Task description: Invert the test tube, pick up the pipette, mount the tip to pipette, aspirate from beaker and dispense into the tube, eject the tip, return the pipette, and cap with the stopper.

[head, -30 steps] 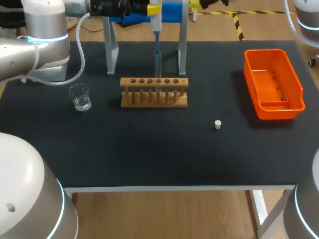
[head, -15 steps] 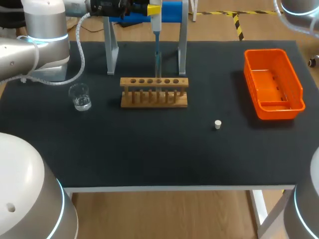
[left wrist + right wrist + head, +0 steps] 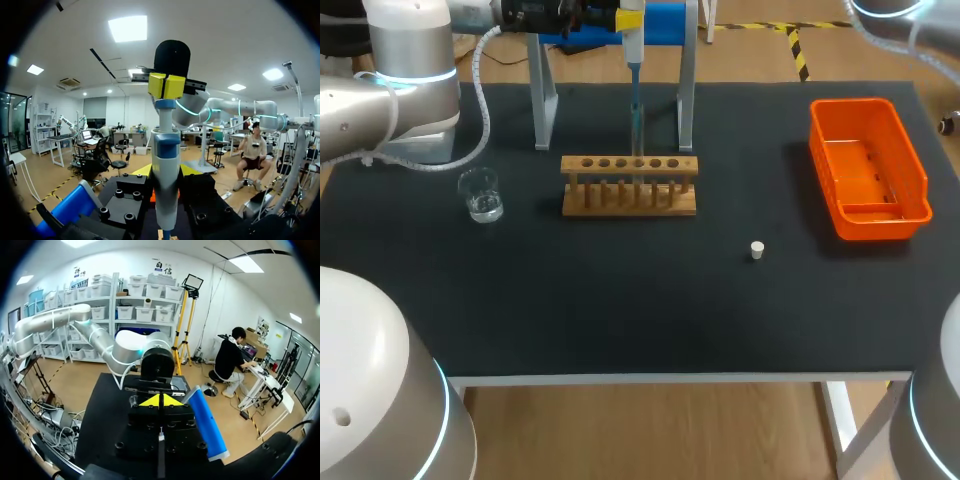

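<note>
Both sets of jaws face each other above the far side of the worktop (image 3: 620,310). Left jaws are clamped on the pipette (image 3: 633,48), which hangs upright with its tip (image 3: 636,125) lowered to the test tube (image 3: 638,172) standing in the wooden rack (image 3: 605,203). Right jaws are pressed together, empty, directly above the pipette's top; contact cannot be confirmed. Beaker (image 3: 480,195): left of the rack, holding a little clear liquid. Stopper (image 3: 757,250): on the worktop, between the rack and the orange bin (image 3: 918,170).
</note>
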Motion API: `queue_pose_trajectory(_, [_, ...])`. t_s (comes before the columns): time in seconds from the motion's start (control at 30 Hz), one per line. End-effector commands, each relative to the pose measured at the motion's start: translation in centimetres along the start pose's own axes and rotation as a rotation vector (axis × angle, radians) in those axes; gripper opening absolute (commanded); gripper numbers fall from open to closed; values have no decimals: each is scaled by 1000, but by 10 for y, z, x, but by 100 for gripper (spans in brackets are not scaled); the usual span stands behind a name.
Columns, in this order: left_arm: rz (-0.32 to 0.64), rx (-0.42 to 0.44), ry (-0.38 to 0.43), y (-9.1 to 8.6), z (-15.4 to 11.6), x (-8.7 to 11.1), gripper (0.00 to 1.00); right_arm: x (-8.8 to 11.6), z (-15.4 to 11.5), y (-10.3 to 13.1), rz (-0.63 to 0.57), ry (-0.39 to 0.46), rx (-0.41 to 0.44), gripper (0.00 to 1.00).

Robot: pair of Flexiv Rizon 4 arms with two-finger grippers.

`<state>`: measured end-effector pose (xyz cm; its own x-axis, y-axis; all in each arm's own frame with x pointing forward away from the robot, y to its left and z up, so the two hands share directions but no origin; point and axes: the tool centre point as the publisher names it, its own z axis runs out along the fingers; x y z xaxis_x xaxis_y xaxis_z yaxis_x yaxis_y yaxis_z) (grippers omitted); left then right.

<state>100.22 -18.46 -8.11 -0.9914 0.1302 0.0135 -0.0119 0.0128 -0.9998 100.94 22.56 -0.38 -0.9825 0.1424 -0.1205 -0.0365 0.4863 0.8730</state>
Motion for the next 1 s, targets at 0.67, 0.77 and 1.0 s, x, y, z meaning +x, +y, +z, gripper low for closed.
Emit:
queue_pose_trajectory(0.67, [1, 1, 5, 0, -1, -2, 0, -12, 14, 7, 0, -2, 18, 0])
queue_pose_trajectory(0.77, [1, 1, 5, 0, -1, -2, 0, -12, 15, 6, -1, 0, 20, 0])
queue_pose_trajectory(1.0, [1, 1, 5, 0, -1, -2, 0, -12, 17, 3, 4, 2, 26, 0])
